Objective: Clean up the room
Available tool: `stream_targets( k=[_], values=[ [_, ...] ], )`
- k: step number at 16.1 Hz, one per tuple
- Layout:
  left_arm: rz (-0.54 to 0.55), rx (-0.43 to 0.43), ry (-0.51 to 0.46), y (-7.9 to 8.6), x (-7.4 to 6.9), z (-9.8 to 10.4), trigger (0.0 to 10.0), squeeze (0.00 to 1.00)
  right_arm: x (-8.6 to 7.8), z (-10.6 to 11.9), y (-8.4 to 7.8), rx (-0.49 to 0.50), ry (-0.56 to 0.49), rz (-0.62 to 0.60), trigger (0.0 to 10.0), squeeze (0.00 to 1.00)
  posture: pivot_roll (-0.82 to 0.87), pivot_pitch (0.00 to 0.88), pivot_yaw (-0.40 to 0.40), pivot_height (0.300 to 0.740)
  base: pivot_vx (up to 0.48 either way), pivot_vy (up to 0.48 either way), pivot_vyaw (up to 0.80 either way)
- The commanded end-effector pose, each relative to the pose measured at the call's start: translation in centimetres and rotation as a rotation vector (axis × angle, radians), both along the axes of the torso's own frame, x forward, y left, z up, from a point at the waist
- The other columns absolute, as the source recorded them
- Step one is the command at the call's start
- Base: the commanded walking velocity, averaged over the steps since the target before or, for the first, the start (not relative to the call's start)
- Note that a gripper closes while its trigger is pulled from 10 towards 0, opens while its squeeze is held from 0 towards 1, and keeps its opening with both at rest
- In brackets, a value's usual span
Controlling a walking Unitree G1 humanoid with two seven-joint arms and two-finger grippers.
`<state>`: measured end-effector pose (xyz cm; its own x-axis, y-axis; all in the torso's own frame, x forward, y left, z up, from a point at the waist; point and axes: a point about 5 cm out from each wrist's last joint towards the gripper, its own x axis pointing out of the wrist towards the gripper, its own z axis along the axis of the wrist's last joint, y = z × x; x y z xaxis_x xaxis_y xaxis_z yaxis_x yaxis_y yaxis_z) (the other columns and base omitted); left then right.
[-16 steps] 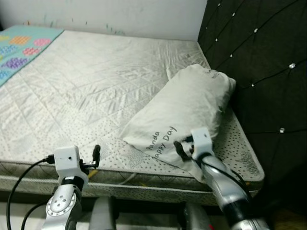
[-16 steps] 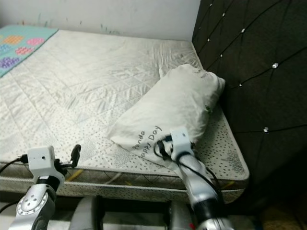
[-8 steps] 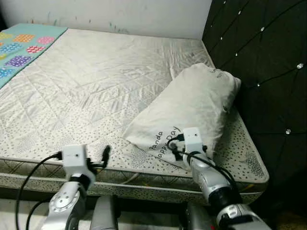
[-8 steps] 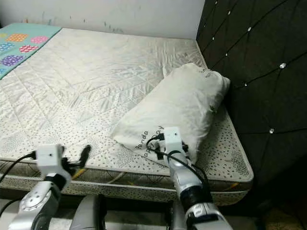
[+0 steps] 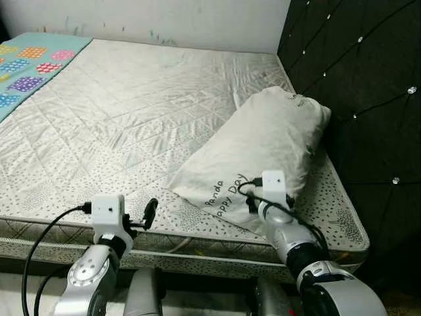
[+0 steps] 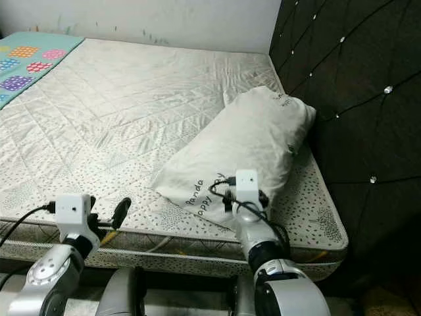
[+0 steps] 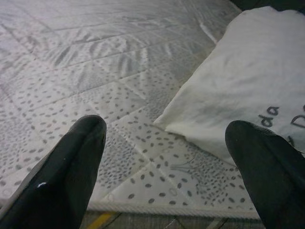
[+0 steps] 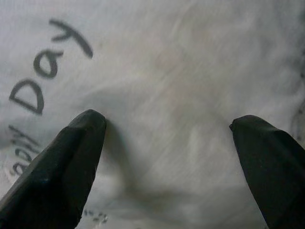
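Pillow (image 5: 263, 148) lies askew on the bed (image 5: 118, 118), near the headboard (image 5: 368, 85). Right gripper (image 8: 167, 138) fingers apart, pressed to its near end, not clamped. Left gripper (image 7: 167, 148) fingers apart over the mattress edge. Pillow not yet straightened; tidying looks barely started.

Right hand (image 8: 167, 143) pushed further onto the pillow (image 5: 263, 148), fingers spread, tips now denting the fabric beside the printed lettering. Left hand (image 5: 150, 212) crept a bit closer to the pillow along the mattress (image 5: 131, 112) edge.
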<state>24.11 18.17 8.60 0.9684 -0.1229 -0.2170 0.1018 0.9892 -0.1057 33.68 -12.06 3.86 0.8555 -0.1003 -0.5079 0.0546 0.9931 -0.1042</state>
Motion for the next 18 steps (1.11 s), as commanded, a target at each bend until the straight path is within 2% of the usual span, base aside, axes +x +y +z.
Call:
stream_targets(
  k=[1, 3, 4, 6, 8, 9, 13, 15, 18],
  values=[
    [-0.025, -0.001, -0.012, -0.4, 0.2, 0.6, 10.0, 0.0, 0.3, 0.3, 0.3, 0.007, 0.001, -0.002, 10.0, 0.0, 0.0, 0.0, -0.047, 0.602, 0.0, 0.0, 0.0],
    [-0.05, -0.007, 0.012, -0.9, -0.1, 0.1, 10.0, 0.0, -0.6, -0.9, 1.4, 0.145, 0.091, -0.057, 10.0, 0.0, 0.0, 0.0, -0.05, 0.602, 0.0, 0.0, 0.0],
    [-0.053, -0.009, 0.015, -1.1, -0.1, 0.0, 10.0, 0.0, -0.7, -0.9, 1.7, 0.152, 0.089, -0.066, 10.0, 0.0, 0.0, 0.0, -0.052, 0.602, 0.0, 0.0, 0.0],
    [-0.05, -0.002, -0.005, -1.1, 0.1, 0.3, 10.0, 0.0, 0.4, 0.6, 1.1, 0.139, -0.012, -0.131, 10.0, 0.0, 0.01, 0.0, -0.055, 0.602, 0.0, 0.0, 0.0],
    [-0.031, 0.0, -0.012, -0.7, 0.2, 0.5, 10.0, 0.0, 1.9, 2.7, 0.0, 0.135, -0.119, -0.167, 10.0, 0.0, 0.01, 0.0, -0.06, 0.602, 0.0, 0.0, 0.0],
    [-0.027, 0.001, -0.009, -0.6, 0.3, 0.4, 10.0, 0.0, 2.2, 3.1, -0.7, 0.108, -0.139, -0.177, 10.0, 0.0, 0.01, 0.0, -0.061, 0.602, 0.0, 0.0, 0.0],
    [-0.035, 0.002, -0.002, -1.0, 0.3, 0.3, 10.0, 0.0, 1.7, 2.3, -1.7, 0.093, -0.102, -0.232, 10.0, 0.0, 0.03, 0.0, -0.071, 0.602, 0.0, 0.0, 0.0],
    [-0.028, -0.004, 0.002, -0.8, 0.0, 0.4, 10.0, 0.0, 1.2, 1.4, -1.1, 0.086, -0.044, -0.208, 10.0, 0.0, 0.06, 0.0, -0.082, 0.602, 0.0, 0.0, 0.0],
    [-0.028, -0.01, 0.003, -0.8, -0.2, 0.4, 10.0, 0.0, 1.0, 1.0, -0.3, 0.128, -0.022, -0.173, 10.0, 0.0, 0.07, 0.0, -0.084, 0.602, 0.0, 0.0, 0.0]
  ],
)
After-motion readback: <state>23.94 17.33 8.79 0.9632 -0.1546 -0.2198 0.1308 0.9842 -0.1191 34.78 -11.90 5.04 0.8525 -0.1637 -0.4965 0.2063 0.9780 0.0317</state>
